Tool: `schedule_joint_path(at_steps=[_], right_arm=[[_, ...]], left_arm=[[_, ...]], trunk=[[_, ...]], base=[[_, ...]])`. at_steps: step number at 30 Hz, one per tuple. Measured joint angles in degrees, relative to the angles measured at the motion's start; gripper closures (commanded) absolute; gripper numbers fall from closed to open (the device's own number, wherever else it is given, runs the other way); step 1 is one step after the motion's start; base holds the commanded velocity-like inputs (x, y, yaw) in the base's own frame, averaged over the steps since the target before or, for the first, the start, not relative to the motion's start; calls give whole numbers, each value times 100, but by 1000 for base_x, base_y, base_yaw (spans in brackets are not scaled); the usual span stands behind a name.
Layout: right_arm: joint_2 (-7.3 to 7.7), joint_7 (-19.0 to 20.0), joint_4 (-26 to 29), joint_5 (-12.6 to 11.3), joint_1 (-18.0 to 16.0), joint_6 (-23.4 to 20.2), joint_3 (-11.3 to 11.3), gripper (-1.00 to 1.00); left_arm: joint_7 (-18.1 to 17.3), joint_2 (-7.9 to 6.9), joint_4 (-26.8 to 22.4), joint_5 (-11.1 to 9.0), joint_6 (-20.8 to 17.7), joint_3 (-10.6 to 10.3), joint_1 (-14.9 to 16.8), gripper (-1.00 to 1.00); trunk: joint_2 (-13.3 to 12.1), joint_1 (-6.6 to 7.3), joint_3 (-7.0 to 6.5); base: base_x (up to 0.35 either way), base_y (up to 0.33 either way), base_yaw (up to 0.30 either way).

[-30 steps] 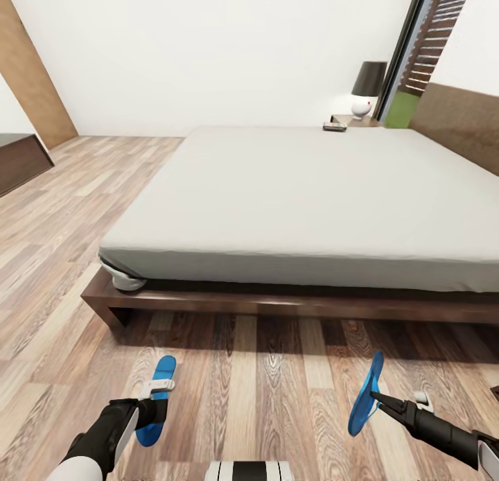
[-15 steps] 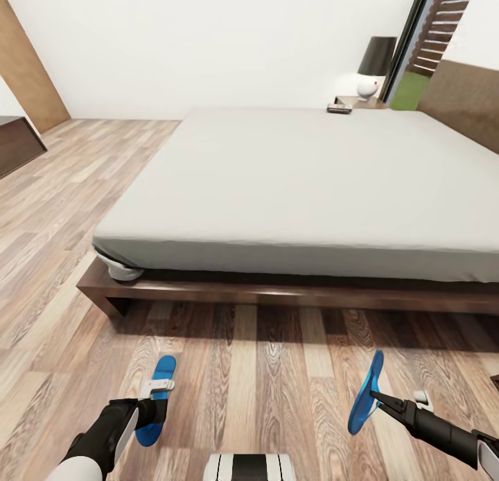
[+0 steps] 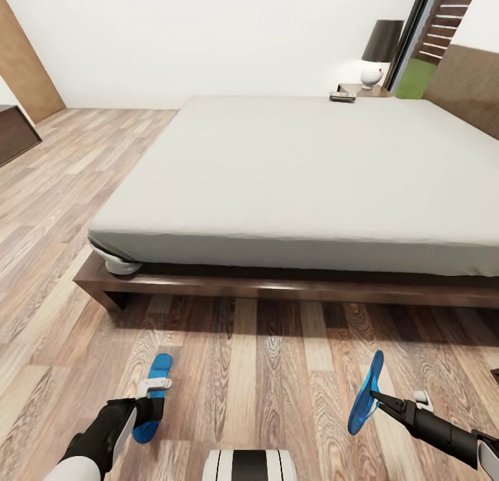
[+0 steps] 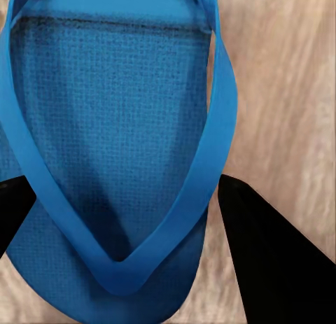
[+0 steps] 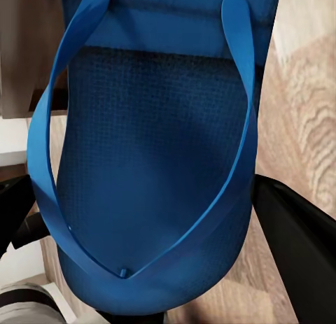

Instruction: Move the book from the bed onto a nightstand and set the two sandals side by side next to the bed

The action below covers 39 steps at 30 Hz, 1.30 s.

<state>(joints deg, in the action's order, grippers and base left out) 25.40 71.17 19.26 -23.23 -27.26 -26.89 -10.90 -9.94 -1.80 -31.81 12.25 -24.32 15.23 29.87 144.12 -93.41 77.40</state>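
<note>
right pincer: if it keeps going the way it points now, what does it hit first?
The right pincer already grips a bright blue flat sandal and points toward the bed's dark brown wooden frame. Only bare wood-plank floor lies between, so probably the frame; depth unclear.

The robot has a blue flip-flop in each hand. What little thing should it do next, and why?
Probably lower both to the wood-plank floor together. The left gripper and right gripper each hold a bright blue flip-flop before the off-white bed, wide apart.
</note>
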Motion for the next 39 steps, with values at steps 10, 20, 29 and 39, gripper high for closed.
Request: schedule_joint_path(at_steps=[10,20,29,39], right_arm=[[-7,-15,0,1,-3,6,1,100],[-9,-18,0,0,-1,9,1,100],[-9,-18,0,1,0,9,1,100],[-9,-26,0,9,-4,9,1,100]], left_arm=[[739,-50,-193,-1,446,19,6,100],[776,-69,-524,1,445,25,10,100],[776,-62,-524,0,450,25,10,100],[784,-43,-529,1,447,25,10,100]], trunk=[[0,0,0],[0,0,0],[0,0,0],[0,1,0]], base=[[0,0,0],[0,0,0],[1,0,0],[194,0,0]])
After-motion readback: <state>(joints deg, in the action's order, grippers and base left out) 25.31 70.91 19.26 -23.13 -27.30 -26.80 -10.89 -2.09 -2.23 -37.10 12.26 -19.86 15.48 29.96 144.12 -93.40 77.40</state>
